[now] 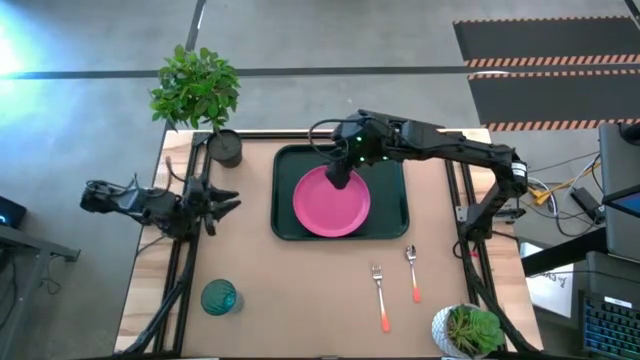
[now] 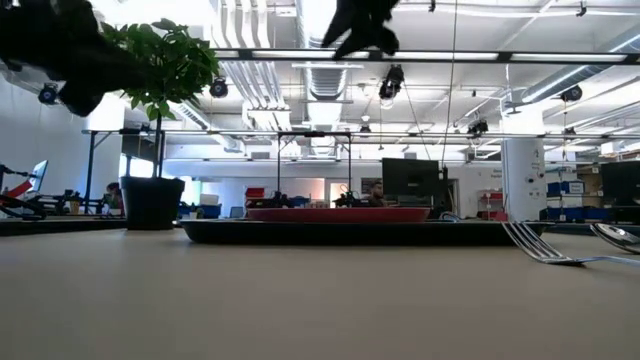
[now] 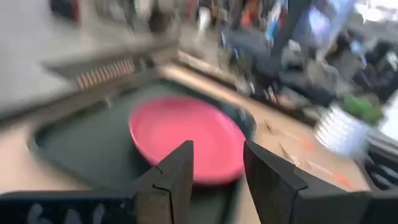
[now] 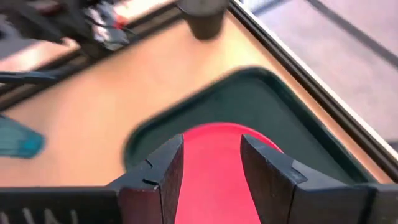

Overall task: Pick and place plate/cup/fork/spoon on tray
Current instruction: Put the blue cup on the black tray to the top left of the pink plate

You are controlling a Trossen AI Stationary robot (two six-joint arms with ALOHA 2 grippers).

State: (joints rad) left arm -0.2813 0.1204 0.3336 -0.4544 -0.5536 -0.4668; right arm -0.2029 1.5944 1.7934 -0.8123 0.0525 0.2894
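Note:
The pink plate (image 1: pixel 331 201) lies flat in the dark green tray (image 1: pixel 288 190) at the table's middle. My right gripper (image 1: pixel 340 174) is open and empty, well above the plate's far edge; the plate (image 4: pixel 211 162) shows between its fingers. My left gripper (image 1: pixel 226 205) is open and empty at the table's left, pointing at the tray (image 3: pixel 81 149). The teal cup (image 1: pixel 219 296) stands near the front left. The fork (image 1: pixel 380 296) and the spoon (image 1: pixel 412 271) lie side by side on the table at the front right, orange handles toward the near edge.
A dark grey plant pot (image 1: pixel 226 148) with a leafy plant stands at the tray's far left corner. A white plant pot (image 1: pixel 468 331) stands at the front right corner, beside the spoon. Bare tabletop lies between the cup and the fork.

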